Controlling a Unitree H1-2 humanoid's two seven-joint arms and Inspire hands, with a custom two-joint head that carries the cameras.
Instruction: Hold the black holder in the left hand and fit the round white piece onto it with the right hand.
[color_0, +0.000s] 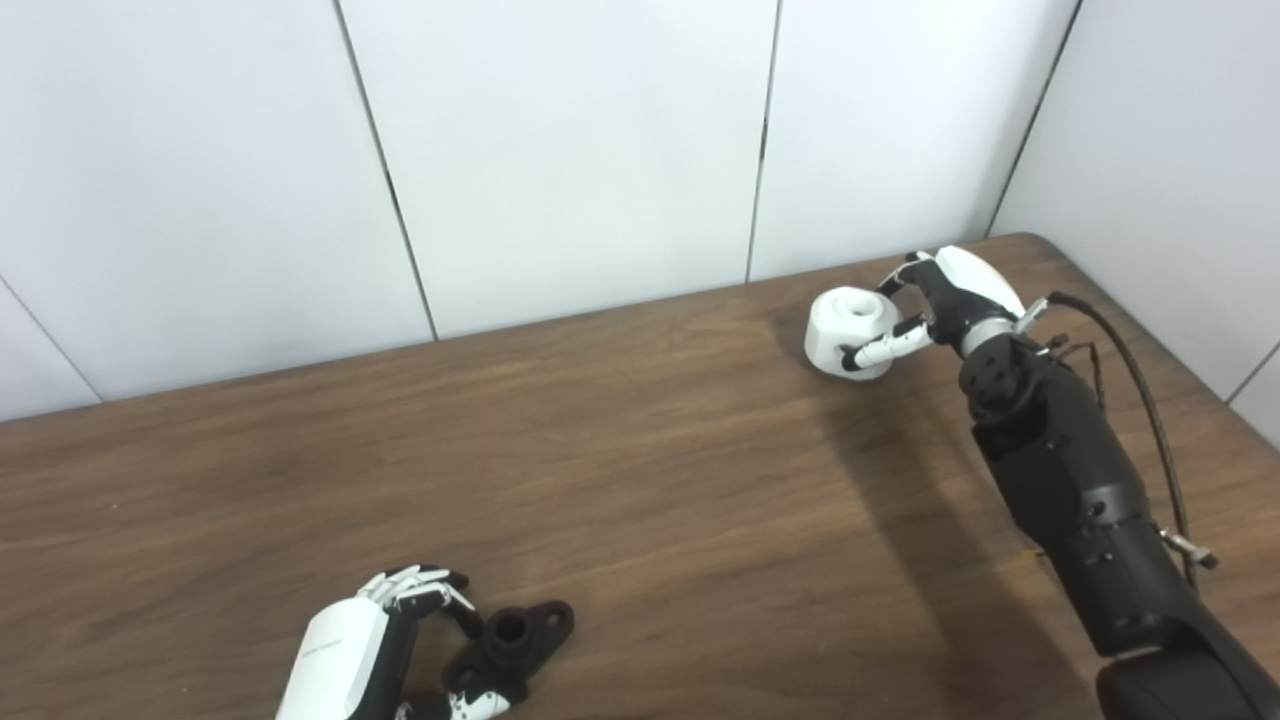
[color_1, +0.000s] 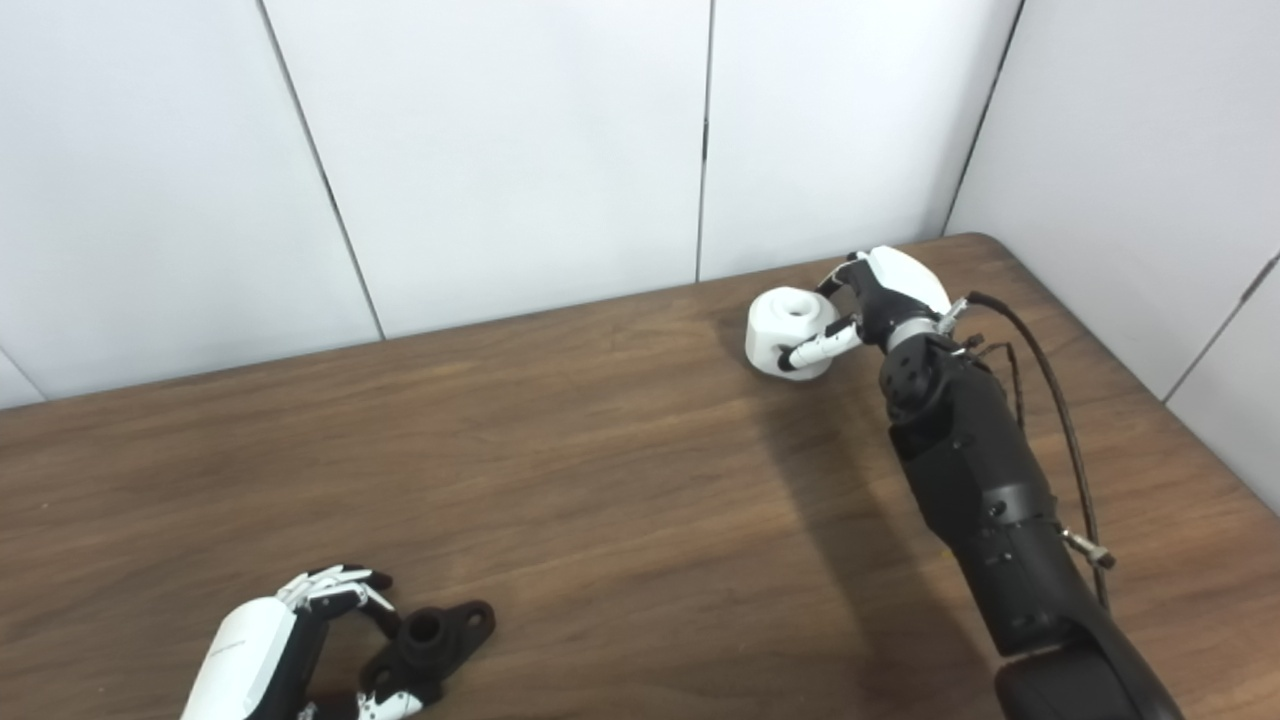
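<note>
My desk is dark brown with a streaked wood grain. The holder is matte black; the round piece is plain white. My left hand and right hand have white shells, black palms and white-and-black fingers. Behind the desk, wall panels are white with dark seams.

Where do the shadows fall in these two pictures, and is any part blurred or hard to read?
Left eye view: the right arm throws a soft, broad shadow on the table, left of the arm; the black holder shows little detail. Right eye view: same shadow; the round white piece is bright, edges slightly soft. No strong glare in either.
</note>
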